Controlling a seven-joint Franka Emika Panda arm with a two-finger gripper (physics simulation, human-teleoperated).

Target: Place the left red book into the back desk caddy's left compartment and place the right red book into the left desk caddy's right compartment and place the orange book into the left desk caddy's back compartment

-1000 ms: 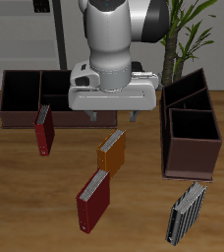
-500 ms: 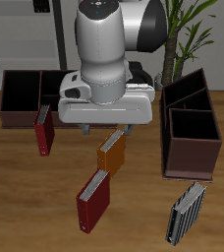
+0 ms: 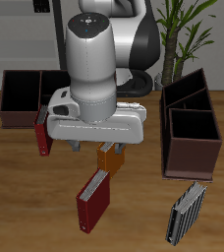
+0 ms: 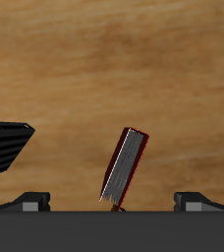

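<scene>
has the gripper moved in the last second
Yes. The gripper has come toward the table's front edge, from level with the back desk caddy to over the orange book.

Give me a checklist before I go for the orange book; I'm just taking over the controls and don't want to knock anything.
1. Fingers open, nothing between them: ok.
2. Fingers above the orange book: ok in the exterior view.
3. Orange book lined up between the fingers: cannot tell, as it does not show in the wrist view.
4. Front red book apart from the orange book: cannot tell, their ends are very close.
5. Left desk caddy back compartment free: ok, no book shows inside.
</scene>
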